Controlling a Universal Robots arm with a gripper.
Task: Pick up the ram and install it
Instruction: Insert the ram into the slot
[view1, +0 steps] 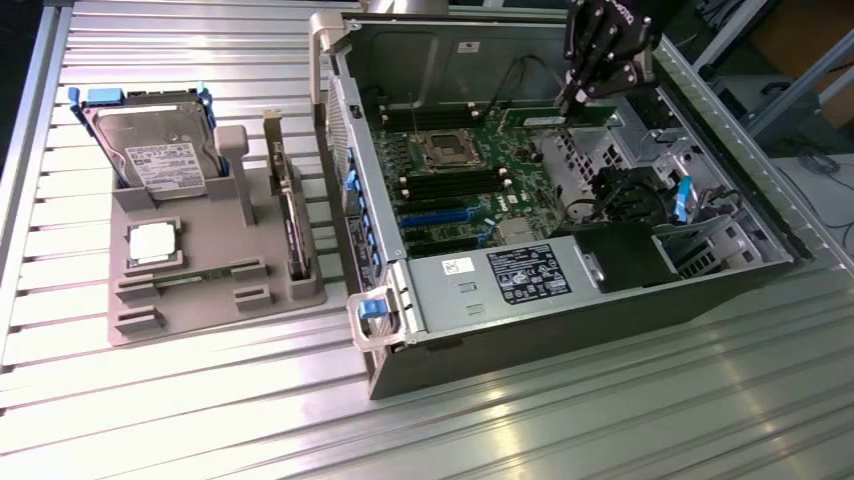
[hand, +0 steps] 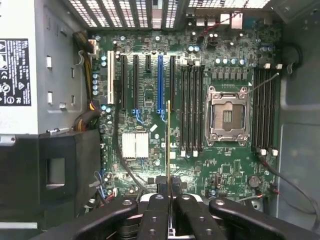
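— What do we have at nine o'clock in the exterior view?

— We see a grey tray (view1: 200, 300). A drive (view1: 154, 155) stands at its eleven o'clock, a CPU (view1: 154, 243) lies flat near its left edge, and a card (view1: 295, 235) stands upright along its three o'clock edge.

— And at the centre?

— The open case (view1: 561, 340) lies just beside the tray. Inside we make out the board (view1: 441, 200) with its socket (view1: 438, 150), and the power supply (view1: 514, 275) at the case's six o'clock.

— Where is the ram (view1: 550, 119)?

— At one o'clock, up over the case's far end. The gripper (view1: 582, 100) comes down on it from above and is clamped onto it. We see a long, narrow green stick held level, with a pale patch on its face. We can't make out its chips.

— And from the wrist?

— There we see it edge-on, as a thin pale-gold line running out from between the two black fingers (hand: 159, 200), which press on it from either side. It hangs over the board, lined up between the blue slot (hand: 160, 85) and the black memory slots (hand: 192, 110), and is seated in none of them.
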